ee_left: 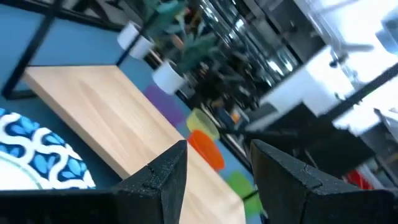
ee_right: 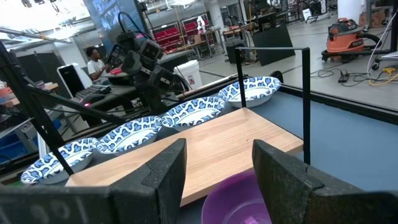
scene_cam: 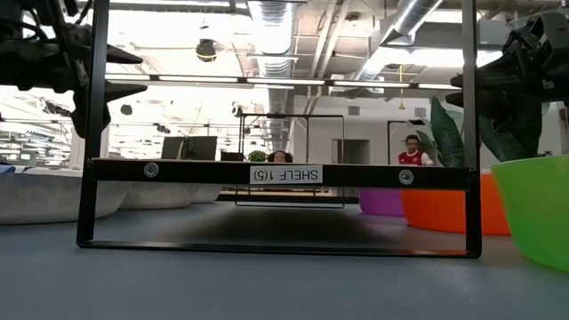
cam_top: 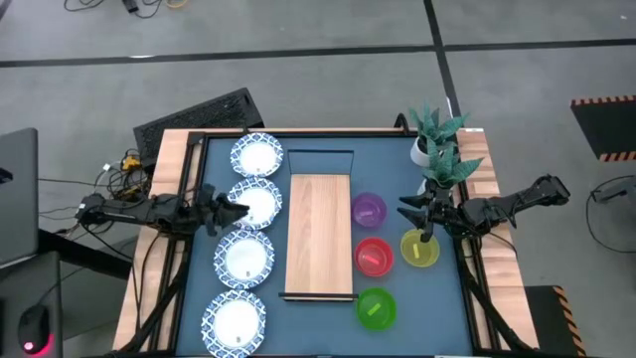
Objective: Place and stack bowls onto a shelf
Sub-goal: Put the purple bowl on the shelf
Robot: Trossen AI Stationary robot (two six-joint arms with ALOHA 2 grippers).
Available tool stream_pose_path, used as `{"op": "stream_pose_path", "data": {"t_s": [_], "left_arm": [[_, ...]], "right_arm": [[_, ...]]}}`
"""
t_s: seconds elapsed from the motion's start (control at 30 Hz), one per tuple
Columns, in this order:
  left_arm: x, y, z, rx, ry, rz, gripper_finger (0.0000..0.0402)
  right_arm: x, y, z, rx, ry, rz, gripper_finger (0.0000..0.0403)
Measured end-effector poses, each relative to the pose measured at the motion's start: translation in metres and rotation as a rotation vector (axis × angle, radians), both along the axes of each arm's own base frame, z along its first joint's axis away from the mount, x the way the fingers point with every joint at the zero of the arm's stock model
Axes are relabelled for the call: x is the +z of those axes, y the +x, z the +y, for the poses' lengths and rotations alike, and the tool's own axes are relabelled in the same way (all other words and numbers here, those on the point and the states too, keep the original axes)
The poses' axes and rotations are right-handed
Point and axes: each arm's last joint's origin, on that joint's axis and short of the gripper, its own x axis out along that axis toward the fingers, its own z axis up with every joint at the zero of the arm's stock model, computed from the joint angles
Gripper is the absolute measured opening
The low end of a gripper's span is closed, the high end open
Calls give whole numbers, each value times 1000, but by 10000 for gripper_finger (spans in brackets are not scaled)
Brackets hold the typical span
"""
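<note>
Both pairs of jaws stand apart with nothing between them. The left gripper (cam_top: 238, 209) hovers over the second of four blue-rimmed white dishes (cam_top: 254, 204) lined up along the left side of the wooden shelf (cam_top: 320, 236); in its own wrist view its fingers (ee_left: 163, 177) frame the bare board. The right gripper (cam_top: 409, 212) hangs between the purple bowl (cam_top: 369, 210) and the yellow bowl (cam_top: 419, 248), with the red bowl (cam_top: 374, 256) and green bowl (cam_top: 376, 307) further down that side. Nothing lies on the shelf yet.

The small bowls look like light, stiff, glossy plastic, likely slippery, so pinching one wall over the rim seems the surest hold. The dishes are wide and shallow, perhaps breakable, and probably best caught at the rim edge nearest the gripper and carried level.
</note>
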Motion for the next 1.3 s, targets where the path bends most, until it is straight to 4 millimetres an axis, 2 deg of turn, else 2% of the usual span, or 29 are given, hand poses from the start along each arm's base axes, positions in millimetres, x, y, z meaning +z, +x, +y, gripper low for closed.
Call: {"op": "stream_pose_path", "data": {"t_s": [0.17,0.43,0.8,0.93,1.13,1.3], "left_arm": [[1,0,1,29,-22,-9,162],[1,-1,5,170,-183,-55,162],[6,-4,9,311,-218,-117,162],[8,-4,10,321,-236,-145,162],[13,-5,9,310,-226,-174,168],[28,-8,10,327,-177,-194,195]], "right_arm": [[1,0,0,1,2,-7,209],[1,0,0,0,17,-17,209],[4,0,0,-1,383,-141,209],[5,0,-2,-16,419,-168,209],[22,-1,-7,-31,492,-358,209],[44,-6,-14,-80,417,-444,209]]}}
